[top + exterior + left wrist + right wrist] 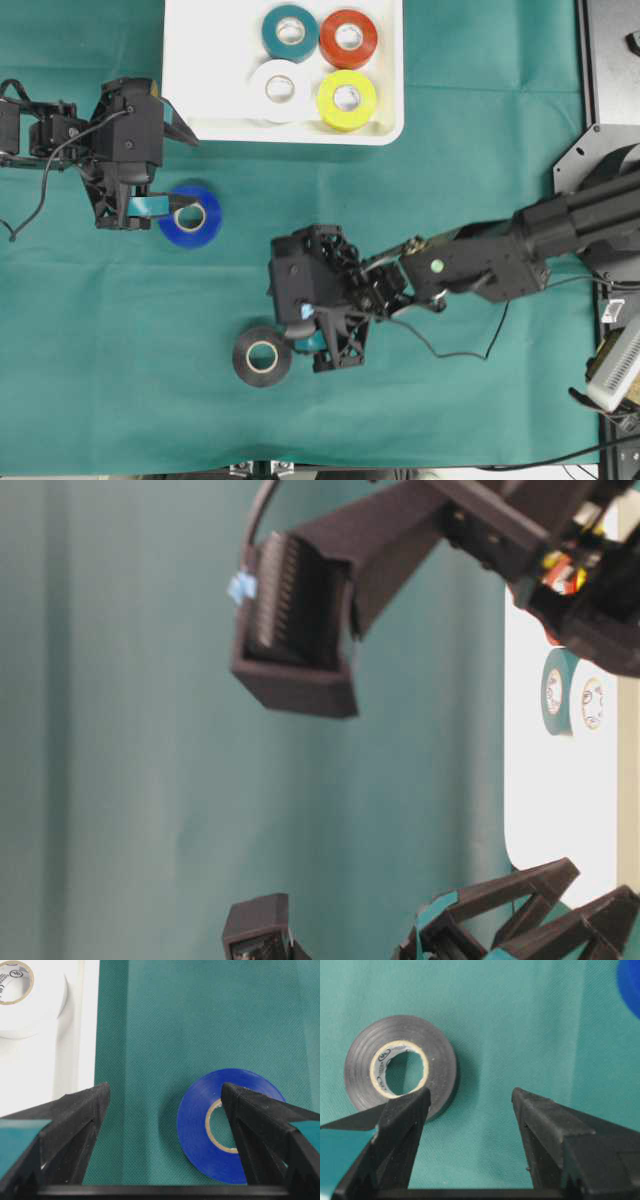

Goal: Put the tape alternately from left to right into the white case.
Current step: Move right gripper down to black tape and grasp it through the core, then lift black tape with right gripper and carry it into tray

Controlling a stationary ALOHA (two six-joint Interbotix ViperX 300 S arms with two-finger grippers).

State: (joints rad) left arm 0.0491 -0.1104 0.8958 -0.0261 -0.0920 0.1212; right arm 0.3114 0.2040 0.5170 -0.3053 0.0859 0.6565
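Four rolls (290,32) in the white case (190,100), two outside; both pincers (175,208) (300,338) gape wide, empty.

We see matt woven green cloth (530,1020), a smooth black roll (442,1060) with a paper core, and grainy black plastic fingers (80,1115).

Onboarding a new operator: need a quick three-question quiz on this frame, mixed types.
1. How many rolls lie in the white case?
2. True or false: the left pincer is shut on the blue roll.
3. Which roll is nearest the right pincer? A) yellow roll B) black roll C) teal roll

Key: 1) Four: teal, red-orange, white, yellow. 2) False; it is open, one finger over the roll's hole. 3) B.
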